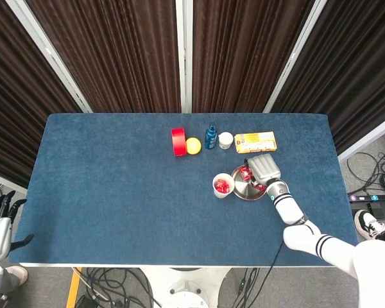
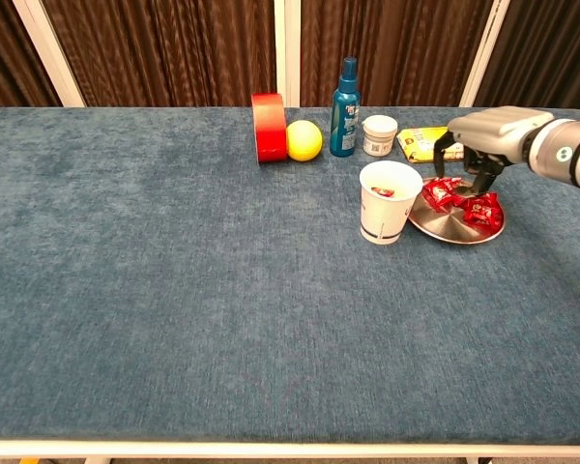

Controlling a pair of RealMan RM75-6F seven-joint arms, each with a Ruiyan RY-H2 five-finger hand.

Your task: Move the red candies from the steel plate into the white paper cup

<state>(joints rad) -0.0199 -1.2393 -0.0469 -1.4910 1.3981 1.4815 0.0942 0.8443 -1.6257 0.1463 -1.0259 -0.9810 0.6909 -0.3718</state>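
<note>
The steel plate (image 2: 443, 228) (image 1: 244, 190) lies right of the white paper cup (image 2: 388, 203) (image 1: 223, 186), which holds red candy. Several red candies (image 2: 481, 208) (image 1: 245, 172) remain on the plate. My right hand (image 2: 487, 135) (image 1: 264, 168) hovers over the plate's far side, fingers (image 2: 484, 172) curled down to the candies; I cannot see whether a candy is pinched. My left hand (image 1: 0, 221) hangs off the table's near left corner, fingers apart and holding nothing.
Along the far edge behind the cup stand a red cylinder (image 2: 267, 127), a yellow ball (image 2: 304, 141), a blue spray bottle (image 2: 345, 108), a small white jar (image 2: 379, 134) and a yellow packet (image 2: 427, 143). Blue cloth covers the table (image 2: 174, 290).
</note>
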